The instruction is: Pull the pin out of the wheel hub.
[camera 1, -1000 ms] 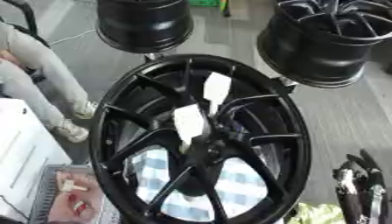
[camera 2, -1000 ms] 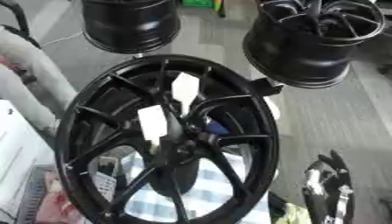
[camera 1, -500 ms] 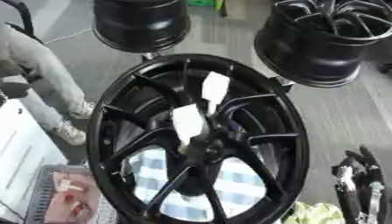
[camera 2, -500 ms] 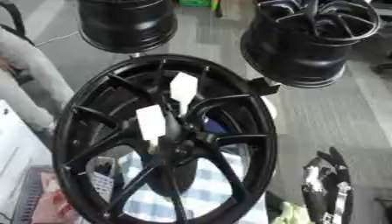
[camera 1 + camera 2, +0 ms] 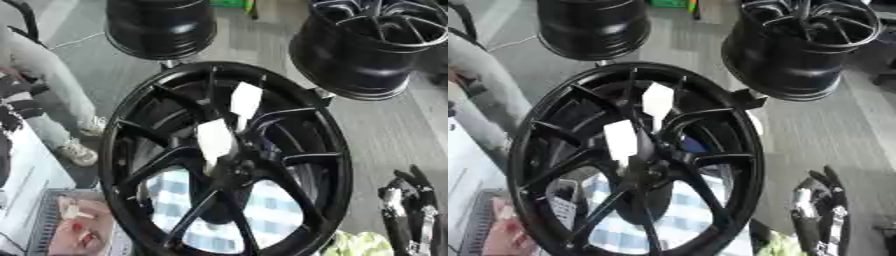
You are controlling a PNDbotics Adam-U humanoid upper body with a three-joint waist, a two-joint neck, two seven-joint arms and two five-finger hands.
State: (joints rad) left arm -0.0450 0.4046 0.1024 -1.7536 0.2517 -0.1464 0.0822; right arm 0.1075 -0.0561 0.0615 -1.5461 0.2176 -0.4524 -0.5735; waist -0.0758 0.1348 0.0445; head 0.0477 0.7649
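my right hand [image 5: 409,210] rests open at the lower right, beside the black wheel hub [image 5: 227,160] bearing two white tags [image 5: 214,140].

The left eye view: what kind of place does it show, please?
Probably a workshop or wheel test area, not a home. A large black wheel hub with white tags fills the middle, two more black wheels stand behind on a grey floor, and a robot hand waits at lower right.
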